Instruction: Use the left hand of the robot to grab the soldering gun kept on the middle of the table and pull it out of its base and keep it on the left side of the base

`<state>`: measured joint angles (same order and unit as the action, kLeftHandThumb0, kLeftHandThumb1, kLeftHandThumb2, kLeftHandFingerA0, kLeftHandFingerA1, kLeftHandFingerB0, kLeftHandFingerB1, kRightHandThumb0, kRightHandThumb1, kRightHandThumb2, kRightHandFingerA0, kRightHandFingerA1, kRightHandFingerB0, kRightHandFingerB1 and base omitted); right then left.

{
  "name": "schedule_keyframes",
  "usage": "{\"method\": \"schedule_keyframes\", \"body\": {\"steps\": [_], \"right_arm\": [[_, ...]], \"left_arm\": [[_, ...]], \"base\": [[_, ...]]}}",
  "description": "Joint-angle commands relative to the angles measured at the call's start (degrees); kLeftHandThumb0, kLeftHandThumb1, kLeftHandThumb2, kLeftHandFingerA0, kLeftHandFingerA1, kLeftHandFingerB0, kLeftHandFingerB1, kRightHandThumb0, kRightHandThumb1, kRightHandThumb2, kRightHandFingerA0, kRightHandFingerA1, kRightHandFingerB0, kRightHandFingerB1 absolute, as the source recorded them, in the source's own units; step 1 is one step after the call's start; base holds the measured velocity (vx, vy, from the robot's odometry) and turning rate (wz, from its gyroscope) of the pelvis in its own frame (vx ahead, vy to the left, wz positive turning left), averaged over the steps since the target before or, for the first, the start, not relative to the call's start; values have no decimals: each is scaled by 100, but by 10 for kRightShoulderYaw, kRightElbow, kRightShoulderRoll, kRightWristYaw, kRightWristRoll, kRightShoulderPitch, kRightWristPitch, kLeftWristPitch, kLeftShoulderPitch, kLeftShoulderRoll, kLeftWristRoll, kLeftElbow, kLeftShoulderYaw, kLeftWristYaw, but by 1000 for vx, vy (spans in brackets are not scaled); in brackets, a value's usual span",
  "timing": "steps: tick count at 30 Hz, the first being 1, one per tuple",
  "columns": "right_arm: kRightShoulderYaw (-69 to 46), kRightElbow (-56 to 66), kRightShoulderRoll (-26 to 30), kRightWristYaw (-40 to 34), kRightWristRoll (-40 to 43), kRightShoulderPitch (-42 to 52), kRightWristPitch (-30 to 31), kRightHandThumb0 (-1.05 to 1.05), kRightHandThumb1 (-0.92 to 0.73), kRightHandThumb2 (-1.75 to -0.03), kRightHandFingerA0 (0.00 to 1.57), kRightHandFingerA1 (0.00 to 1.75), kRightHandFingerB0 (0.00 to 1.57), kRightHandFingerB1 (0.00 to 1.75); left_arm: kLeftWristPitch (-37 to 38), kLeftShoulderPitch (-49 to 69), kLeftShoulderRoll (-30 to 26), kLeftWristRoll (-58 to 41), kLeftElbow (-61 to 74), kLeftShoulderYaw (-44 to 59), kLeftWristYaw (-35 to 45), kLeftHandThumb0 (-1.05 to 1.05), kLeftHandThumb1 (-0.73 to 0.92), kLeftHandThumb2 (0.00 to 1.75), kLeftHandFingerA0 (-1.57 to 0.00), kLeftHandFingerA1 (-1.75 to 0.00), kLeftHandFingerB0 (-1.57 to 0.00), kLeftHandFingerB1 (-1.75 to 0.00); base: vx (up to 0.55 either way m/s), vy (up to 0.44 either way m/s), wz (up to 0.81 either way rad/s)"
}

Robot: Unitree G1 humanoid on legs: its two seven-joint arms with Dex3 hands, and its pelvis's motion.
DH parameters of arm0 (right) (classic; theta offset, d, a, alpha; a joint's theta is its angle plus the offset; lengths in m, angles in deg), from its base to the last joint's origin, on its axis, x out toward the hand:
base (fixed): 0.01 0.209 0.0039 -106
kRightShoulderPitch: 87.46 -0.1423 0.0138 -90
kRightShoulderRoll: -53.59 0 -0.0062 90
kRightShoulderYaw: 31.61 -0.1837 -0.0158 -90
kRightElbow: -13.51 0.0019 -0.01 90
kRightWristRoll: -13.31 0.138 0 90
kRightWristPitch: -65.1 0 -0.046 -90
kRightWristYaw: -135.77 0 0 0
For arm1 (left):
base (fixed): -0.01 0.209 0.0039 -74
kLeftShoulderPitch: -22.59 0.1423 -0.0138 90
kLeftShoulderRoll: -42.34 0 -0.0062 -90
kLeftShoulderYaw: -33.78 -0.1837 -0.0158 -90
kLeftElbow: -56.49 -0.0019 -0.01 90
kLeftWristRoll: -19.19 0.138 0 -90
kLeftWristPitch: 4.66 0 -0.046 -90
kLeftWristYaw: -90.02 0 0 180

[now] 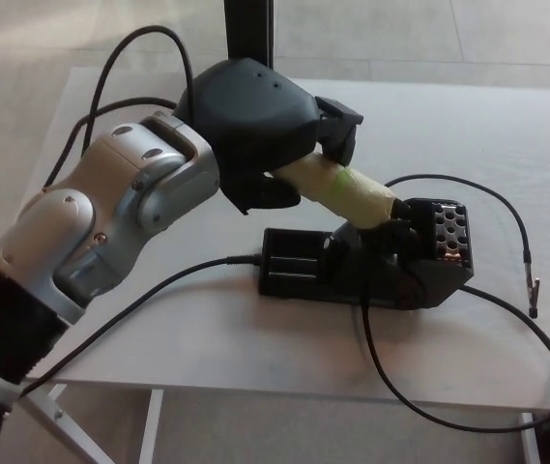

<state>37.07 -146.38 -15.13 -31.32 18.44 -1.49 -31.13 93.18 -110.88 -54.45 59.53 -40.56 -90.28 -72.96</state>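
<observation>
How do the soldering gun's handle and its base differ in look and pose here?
The soldering gun handle is pale yellow-green and round, tilted up-left; the base is black and blocky, lying flat on the table. The left hand grips the gun, not the base. Gun and base remain joined.

No text, label, brand, number or sign can be read anywhere in this view. The black base [366,266] just below and to the right of the left hand [260,130] shows only plain surfaces, and the hand's own casing bears no legible marking.
</observation>
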Motion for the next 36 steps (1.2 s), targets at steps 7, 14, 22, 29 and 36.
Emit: {"method": "schedule_keyframes", "body": {"steps": [7,14,22,29,36], "right_arm": [[-1,-3,17,-6,1,5,-15,-105,-75,-96,132,97,57,139],[-5,-2,23,-4,4,5,-12,-105,-75,-97,132,97,56,139],[-8,-8,24,-4,7,6,-10,-105,-74,-96,130,98,58,136],[-9,-10,24,-7,5,8,-13,-105,-72,-98,130,99,62,138],[-8,-14,21,-4,5,3,-13,-105,-71,-100,130,98,64,137]], "left_arm": [[119,7,-52,5,2,41,-55,-27,47,98,-126,-140,-83,-110],[188,25,-132,-2,-12,91,-74,-16,49,104,-101,-175,-82,-140],[214,70,-199,-47,-9,152,-50,-15,48,113,-100,-175,-79,-156],[202,169,-229,-72,29,219,-45,-15,54,100,-96,-175,-75,-158],[177,260,-190,-87,49,260,-60,-9,55,105,-94,-175,-70,-164]], "base": [[0,0,0],[0,0,0],[0,0,0],[0,0,0],[0,0,0]]}}
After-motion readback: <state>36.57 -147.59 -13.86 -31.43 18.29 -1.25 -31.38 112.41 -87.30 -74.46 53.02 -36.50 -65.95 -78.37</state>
